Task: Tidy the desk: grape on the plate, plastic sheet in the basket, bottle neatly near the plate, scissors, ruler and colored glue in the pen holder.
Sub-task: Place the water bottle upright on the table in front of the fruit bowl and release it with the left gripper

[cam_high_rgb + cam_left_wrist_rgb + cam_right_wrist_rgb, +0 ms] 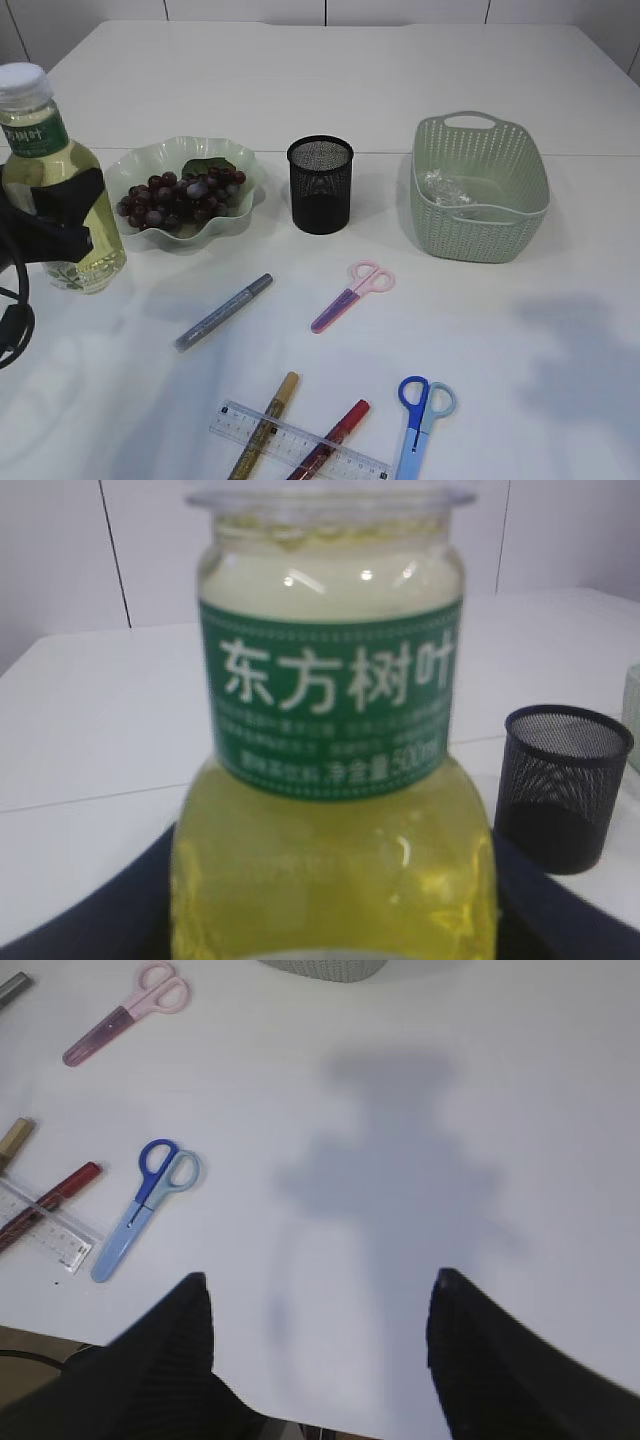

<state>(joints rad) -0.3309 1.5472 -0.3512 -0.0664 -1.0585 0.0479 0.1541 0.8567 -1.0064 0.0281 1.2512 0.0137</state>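
Left of the scalloped pale-green plate [236, 215] of dark grapes [180, 198], our left gripper [62, 222] clasps the clear green-labelled tea bottle [52, 175], seemingly lifted. Our right gripper [318, 1305] hovers spread and empty above bare tabletop.

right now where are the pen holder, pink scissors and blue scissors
pen holder [320, 185], exterior view, on its mesh wall
pink scissors [352, 296], exterior view, near the pivot
blue scissors [143, 1202], right wrist view, near the pivot
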